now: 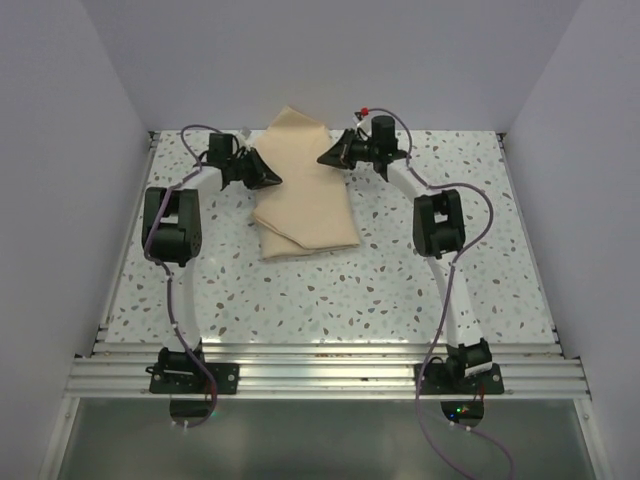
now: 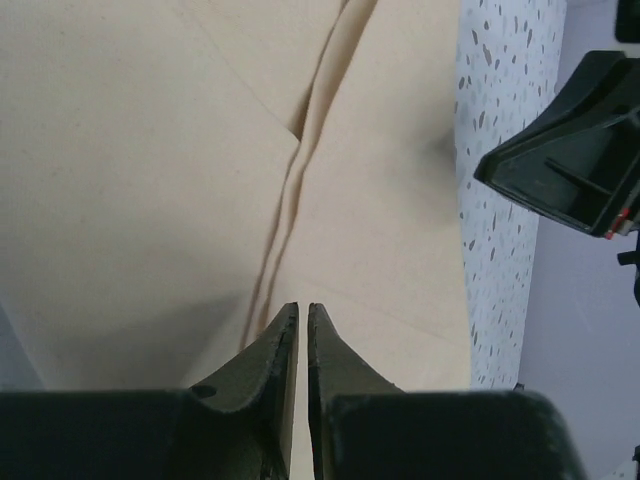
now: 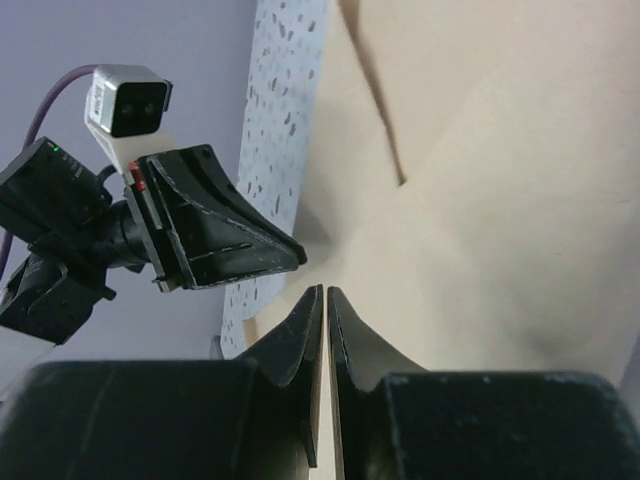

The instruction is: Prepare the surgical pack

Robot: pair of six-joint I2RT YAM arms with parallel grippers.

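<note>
Tan fabric sheet [image 1: 305, 205] on speckled table [image 1: 400, 290]; left hand [image 2: 303, 308] and right hand [image 3: 325, 290] each hover shut above the sheet.

Overhead camera looks down from the near edge; wrist cameras face each other, close over the shared fabric sheet [image 1: 300, 200].

Overhead view: bright, even, diffuse light from above. The arms cast only faint, soft-edged shadows on the worktop [image 1: 400, 290] either side of the fabric sheet [image 1: 300, 195]. Mild shading marks the sheet's folds. Focus is sharp across the frame. A dull sheen lies on the metal panel [image 1: 320, 440], well apart from the sheet.

Left wrist view: the sheet is well lit and its creases softly shaded. The left hand [image 2: 303, 312], in front of the sheet, reads dark and slightly soft.

Right wrist view: same condition. The right hand [image 3: 325, 295] is dark, and the sheet beyond it is pale, with detail retained.
</note>
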